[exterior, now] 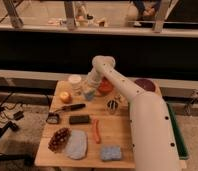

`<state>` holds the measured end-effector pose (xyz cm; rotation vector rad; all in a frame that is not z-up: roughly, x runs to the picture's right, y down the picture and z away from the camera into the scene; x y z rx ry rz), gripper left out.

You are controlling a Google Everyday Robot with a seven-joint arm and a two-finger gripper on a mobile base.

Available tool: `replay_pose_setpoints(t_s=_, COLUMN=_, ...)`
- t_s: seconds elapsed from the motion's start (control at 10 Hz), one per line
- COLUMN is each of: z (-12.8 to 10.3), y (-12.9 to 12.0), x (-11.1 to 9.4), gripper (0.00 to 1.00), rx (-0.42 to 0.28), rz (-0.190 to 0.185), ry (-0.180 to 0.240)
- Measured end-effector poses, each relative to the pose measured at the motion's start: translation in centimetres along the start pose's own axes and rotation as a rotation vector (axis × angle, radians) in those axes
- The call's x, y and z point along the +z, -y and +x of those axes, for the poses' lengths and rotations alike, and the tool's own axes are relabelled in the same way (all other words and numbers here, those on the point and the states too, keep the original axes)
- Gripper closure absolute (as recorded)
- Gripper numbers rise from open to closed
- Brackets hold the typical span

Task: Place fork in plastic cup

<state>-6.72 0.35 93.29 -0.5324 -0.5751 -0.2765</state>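
My gripper (87,88) is at the back left of the wooden table (119,135), right over the small light-blue plastic cup (89,94), which shows only partly beneath it. The arm reaches there from the right. I cannot make out a fork in the gripper. A long dark-handled utensil (69,108) lies on the table in front of the cup, left of centre; I cannot tell whether it is the fork.
A white round tub (74,80) and an orange fruit (65,97) stand left of the cup. A red bowl (105,86), dark plate (144,85) and small dark metal cup (112,106) are to the right. In front lie a black block (79,119), carrot (96,131), grapes (59,139), cloth (76,145) and blue sponge (111,152).
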Motion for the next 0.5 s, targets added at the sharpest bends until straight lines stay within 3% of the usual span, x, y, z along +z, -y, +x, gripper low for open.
replay_pose_setpoints(t_s=0.5, z=0.49, y=-0.32, x=-0.06, gripper=0.44, rx=0.002, rz=-0.007, ry=-0.008)
